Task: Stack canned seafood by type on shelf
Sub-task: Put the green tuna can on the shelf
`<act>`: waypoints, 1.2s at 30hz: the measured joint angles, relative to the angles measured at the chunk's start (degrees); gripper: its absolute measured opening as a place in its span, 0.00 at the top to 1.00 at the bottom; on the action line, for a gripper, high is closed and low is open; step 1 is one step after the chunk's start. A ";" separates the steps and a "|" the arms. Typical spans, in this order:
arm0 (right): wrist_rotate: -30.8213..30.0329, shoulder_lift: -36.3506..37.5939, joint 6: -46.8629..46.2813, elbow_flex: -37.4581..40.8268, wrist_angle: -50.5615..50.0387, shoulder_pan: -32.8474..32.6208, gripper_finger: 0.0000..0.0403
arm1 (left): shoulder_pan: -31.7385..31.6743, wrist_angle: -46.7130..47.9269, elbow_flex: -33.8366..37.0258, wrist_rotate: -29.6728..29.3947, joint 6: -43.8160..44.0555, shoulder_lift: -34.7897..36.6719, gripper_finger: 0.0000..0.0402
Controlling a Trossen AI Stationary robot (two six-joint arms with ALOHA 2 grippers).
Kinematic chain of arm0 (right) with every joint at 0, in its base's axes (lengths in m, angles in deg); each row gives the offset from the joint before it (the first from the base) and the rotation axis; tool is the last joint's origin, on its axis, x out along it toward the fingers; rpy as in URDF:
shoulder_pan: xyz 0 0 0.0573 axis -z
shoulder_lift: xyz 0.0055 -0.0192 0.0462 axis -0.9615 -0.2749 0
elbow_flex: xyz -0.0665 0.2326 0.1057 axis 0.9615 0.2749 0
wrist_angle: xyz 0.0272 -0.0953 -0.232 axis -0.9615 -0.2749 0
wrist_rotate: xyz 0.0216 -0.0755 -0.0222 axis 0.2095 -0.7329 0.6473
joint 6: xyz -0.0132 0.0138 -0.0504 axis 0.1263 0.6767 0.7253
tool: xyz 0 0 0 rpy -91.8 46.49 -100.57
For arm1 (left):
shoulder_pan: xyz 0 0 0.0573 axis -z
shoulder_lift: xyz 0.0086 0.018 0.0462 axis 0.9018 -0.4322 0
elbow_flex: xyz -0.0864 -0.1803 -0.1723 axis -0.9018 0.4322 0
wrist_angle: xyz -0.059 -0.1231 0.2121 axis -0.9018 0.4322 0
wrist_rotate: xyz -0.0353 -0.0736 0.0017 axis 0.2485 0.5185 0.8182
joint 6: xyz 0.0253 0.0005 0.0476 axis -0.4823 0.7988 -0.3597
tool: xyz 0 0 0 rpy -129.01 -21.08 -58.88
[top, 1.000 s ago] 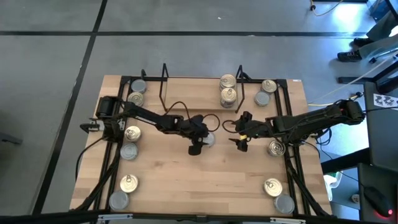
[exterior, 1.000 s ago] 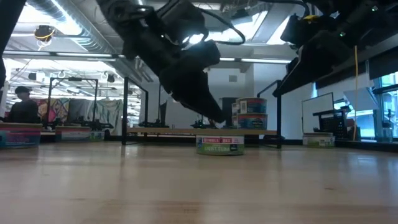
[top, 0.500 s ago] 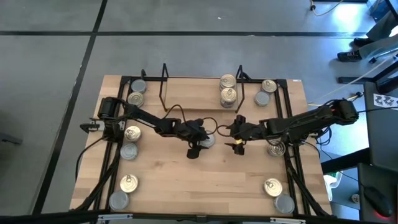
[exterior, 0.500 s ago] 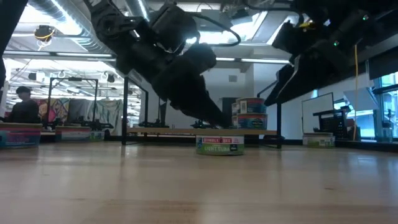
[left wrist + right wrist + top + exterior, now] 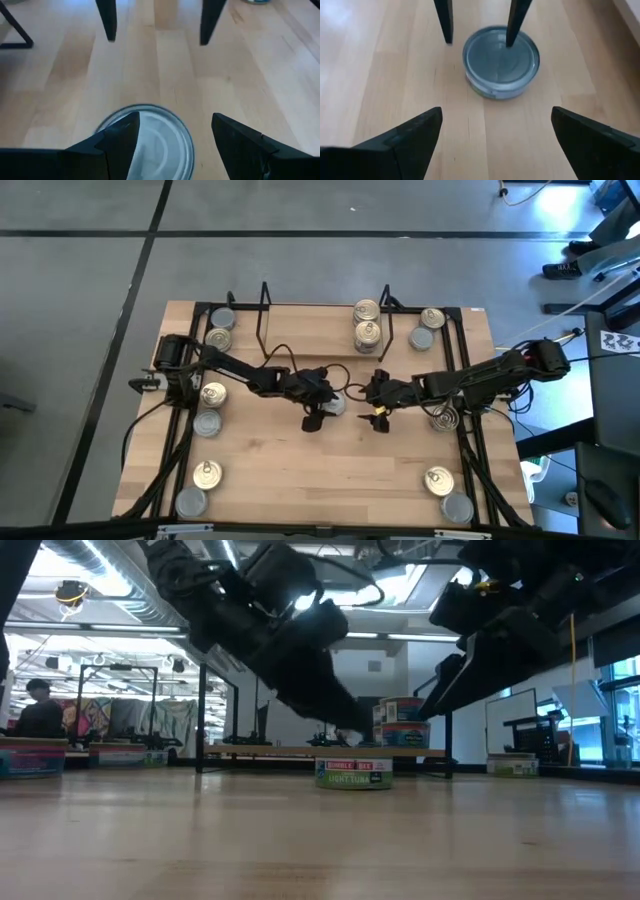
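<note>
A silver-lidded tin (image 5: pixel 336 402) with a green label (image 5: pixel 354 773) stands on the table's middle. My left gripper (image 5: pixel 318 411) hovers open just above it (image 5: pixel 145 142). One finger (image 5: pixel 514 22) is over the lid and the other (image 5: pixel 443 20) is beside the tin. My right gripper (image 5: pixel 377 409) is open, a short way to the tin's right and raised, facing it (image 5: pixel 501 62). The wire shelf (image 5: pixel 264 312) stands at the far edge with two gold-lidded tins (image 5: pixel 367 322) at its right end. In the low view one of these (image 5: pixel 404 722) shows above the other.
More tins line the table's sides. On the left are several, gold (image 5: pixel 212 393) and silver (image 5: pixel 208 422). On the right are several more, one gold tin (image 5: pixel 443 417) under my right arm. Black rails (image 5: pixel 470 450) run along both sides. Bare wood lies near the front.
My right gripper has moved toward the table's left, closing on the silver tin and my left gripper. The tin has stayed in place.
</note>
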 joint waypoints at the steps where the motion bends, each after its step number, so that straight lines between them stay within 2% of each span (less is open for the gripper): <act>1: -0.02 -0.02 0.00 0.04 0.01 0.00 0.07 | -0.06 0.94 -0.02 0.02 -0.49 0.04 0.38; 17: 0.64 -1.14 0.05 0.04 0.78 0.00 0.07 | -0.52 1.86 0.11 0.00 -2.17 -2.49 0.38; 23: 6.15 -4.22 1.07 0.04 6.73 -0.49 0.07 | -0.62 2.10 0.57 -0.04 -2.50 -2.45 0.38; 30: 5.49 -9.36 3.31 0.04 13.30 -2.36 0.07 | -0.59 2.21 0.59 -0.02 -1.91 -2.45 0.38; 36: 5.36 -10.84 3.52 0.02 14.02 -2.21 0.07 | -0.73 2.15 0.61 -0.02 -2.12 -2.45 0.38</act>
